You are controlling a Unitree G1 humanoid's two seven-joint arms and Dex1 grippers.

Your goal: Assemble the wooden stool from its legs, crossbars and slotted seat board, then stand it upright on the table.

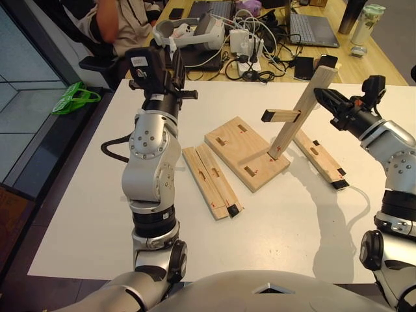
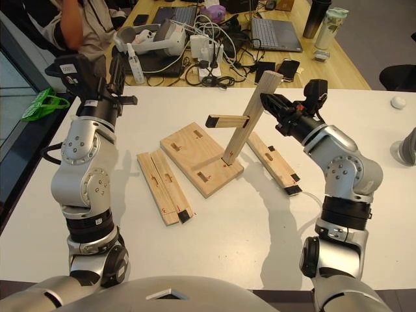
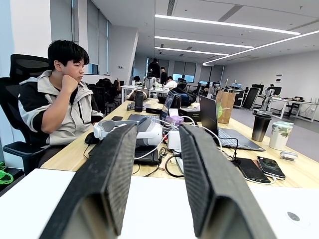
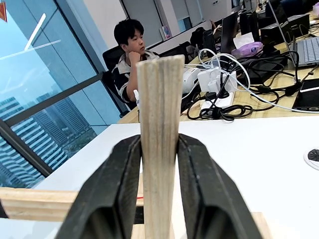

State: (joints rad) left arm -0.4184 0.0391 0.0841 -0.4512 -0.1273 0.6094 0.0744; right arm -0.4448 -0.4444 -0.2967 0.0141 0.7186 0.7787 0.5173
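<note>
Wooden leg (image 1: 296,117), its short crossbar (image 1: 281,116) jutting left, leaned with its foot at a slot near the right edge of the seat board (image 1: 237,146), which lay flat at the middle of the desk (image 1: 84,214). The right pincer (image 1: 323,97) was clenched on the leg's upper end. The left pincer (image 3: 157,149) stood released and empty, raised over the far left. Nothing pinned the board, so pushing the tilted leg could probably slide or tip it, or lever the foot out of its slot.
</note>
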